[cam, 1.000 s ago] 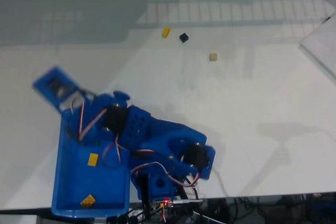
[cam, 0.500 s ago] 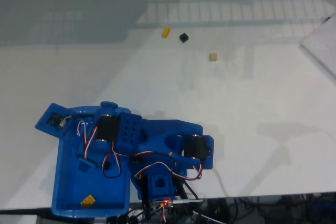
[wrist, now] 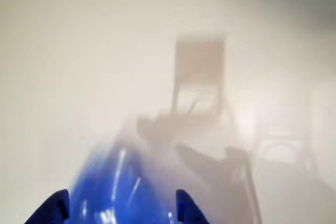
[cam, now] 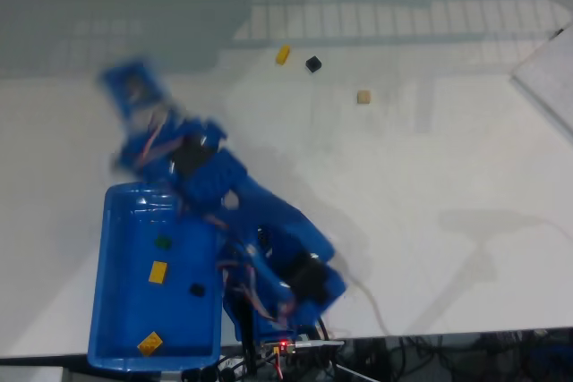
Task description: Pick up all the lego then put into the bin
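White tabletop, glossy, spanning most of the fixed view. Grid of pale reflected rectangles across the upper centre; broad grey shaded band over the upper left. Pale flat sheet, angled, at the right edge. Tangle of dark cables along the bottom edge, lower right. Small red indicator light at bottom centre. Wrist view: blurred pale surface with soft brownish shadows.

Blue plastic arm, black servo blocks, red, white and black cables, red light at base
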